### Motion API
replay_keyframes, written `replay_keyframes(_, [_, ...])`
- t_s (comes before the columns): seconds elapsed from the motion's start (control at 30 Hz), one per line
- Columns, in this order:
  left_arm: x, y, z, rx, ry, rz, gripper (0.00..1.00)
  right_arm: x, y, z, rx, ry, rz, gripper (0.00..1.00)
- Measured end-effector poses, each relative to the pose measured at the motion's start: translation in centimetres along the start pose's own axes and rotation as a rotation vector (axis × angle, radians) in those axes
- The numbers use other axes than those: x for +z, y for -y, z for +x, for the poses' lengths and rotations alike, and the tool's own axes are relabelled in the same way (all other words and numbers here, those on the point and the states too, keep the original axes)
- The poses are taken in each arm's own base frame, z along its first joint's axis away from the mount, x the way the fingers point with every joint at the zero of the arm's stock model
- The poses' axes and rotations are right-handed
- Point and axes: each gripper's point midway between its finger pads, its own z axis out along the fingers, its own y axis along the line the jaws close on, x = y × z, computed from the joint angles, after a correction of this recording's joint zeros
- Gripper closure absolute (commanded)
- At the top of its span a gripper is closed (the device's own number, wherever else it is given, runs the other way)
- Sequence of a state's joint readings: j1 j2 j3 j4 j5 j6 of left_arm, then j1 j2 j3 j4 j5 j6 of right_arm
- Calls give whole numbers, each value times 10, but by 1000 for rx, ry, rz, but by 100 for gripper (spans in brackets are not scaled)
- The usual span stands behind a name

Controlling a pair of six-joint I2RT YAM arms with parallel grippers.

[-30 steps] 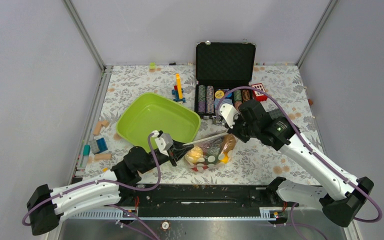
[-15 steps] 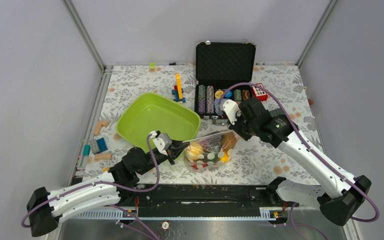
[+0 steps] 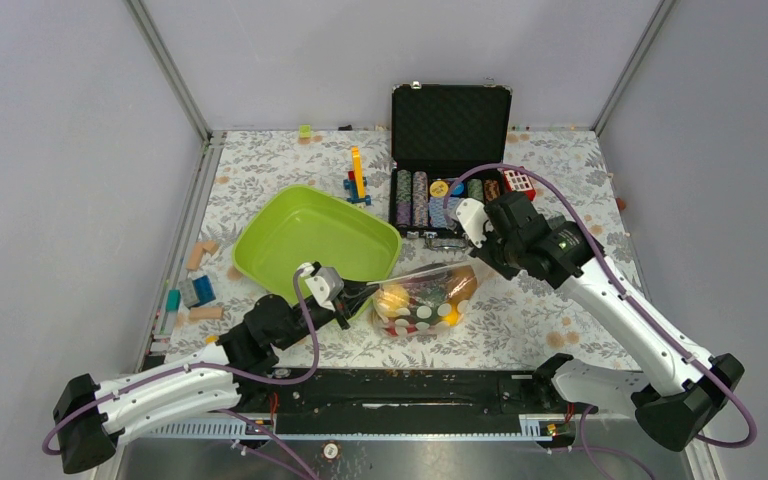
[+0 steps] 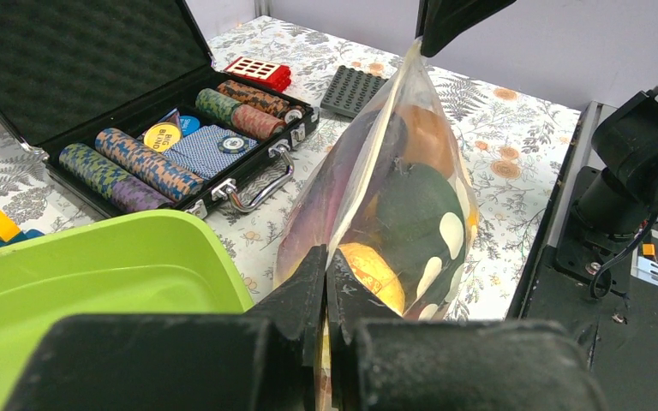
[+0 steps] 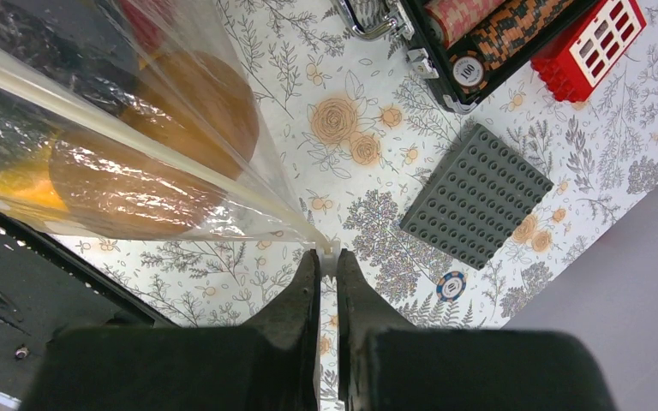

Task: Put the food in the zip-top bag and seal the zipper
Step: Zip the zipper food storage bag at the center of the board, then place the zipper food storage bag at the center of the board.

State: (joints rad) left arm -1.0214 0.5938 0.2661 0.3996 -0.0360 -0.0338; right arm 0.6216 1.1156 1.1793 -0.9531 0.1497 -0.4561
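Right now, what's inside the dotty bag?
The zip-top bag holds toy food: an orange piece, a yellow one and a dark green one show through. Pieces behind and under those are covered, so I cannot tell them all.

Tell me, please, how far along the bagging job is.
Done: the small plastic toy fruits and vegetables sit inside the clear polka-dot zip-top bag. In hand: the left gripper and right gripper pinch opposite ends of the bag's top edge, holding it stretched between them. The zipper is pressed shut along its length; left: setting the bag down and letting go of it.
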Motion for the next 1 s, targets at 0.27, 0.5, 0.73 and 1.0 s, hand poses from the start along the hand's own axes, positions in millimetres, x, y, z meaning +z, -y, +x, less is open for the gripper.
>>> replay_keyframes(0.27, [1, 0, -2, 0, 8, 2, 100, 2, 2, 7, 5, -55, 5, 100])
replay_keyframes(0.5, [7, -4, -2, -15, -5, -28, 42, -3, 8, 3, 128, -40, 51, 100])
replay_keyframes(0.73, [9, -25, -49, -115, 84, -163, 1, -20, 25, 42, 474, -109, 246, 95])
replay_keyframes(1.0, [-2, -36, -59, -209, 127, -239, 1, -37, 20, 98, 912, -161, 389, 100])
